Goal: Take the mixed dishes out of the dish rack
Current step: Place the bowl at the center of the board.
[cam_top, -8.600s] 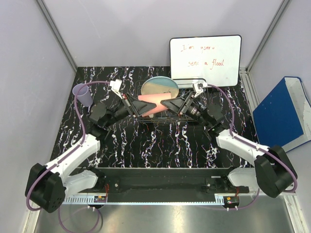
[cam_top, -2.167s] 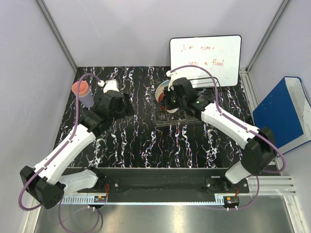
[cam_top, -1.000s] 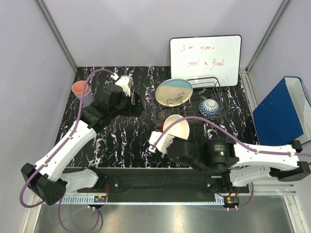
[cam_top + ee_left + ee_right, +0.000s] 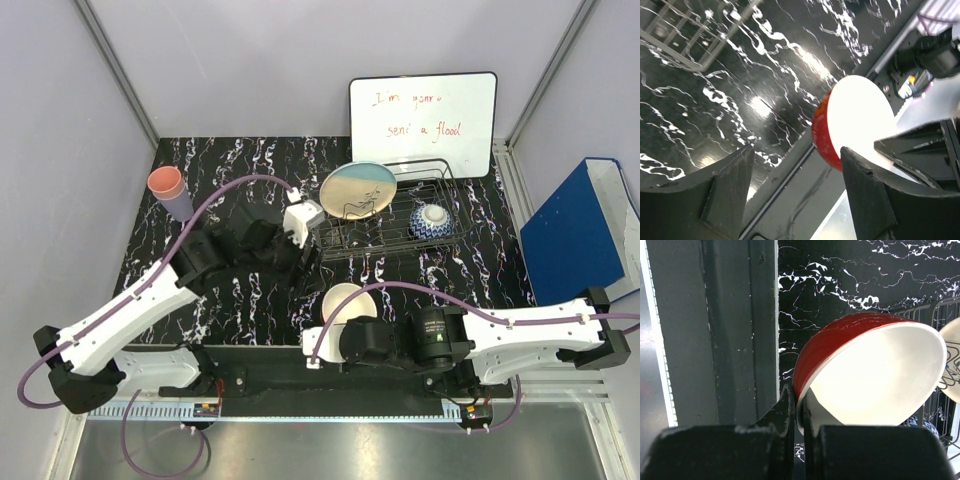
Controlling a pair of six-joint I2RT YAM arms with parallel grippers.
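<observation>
Red bowl with cream inside (image 4: 348, 303): out of the dish rack (image 4: 395, 240), held tilted over the near strip of the black marbled table (image 4: 250, 160), just beside the base rail (image 4: 300, 365). Not touching the table.

Right gripper (image 4: 335, 325): pinching the bowl's rim, one finger inside, one outside.
Left gripper (image 4: 303, 262): spread, nothing between the fingers, hanging between rack and bowl, near the bowl.

Still in rack: large plate (image 4: 357, 190), upright at the left end; small blue-and-white bowl (image 4: 432, 220) toward the right.
Already out: salmon-pink cup (image 4: 166, 183) nested in lavender cup (image 4: 181, 208), far left of table.

Judged step: handing the bowl from the right gripper to the left.

- Hold the right wrist still, so the left fingers can take the rim.
- Keep the bowl up in the air while the left gripper comes to it.
- Release only once the left gripper has closed on the bowl.
- Lift the fingers out along the rim to avoid dragging or tipping.
- Bring the left gripper in to grasp the bowl.
</observation>
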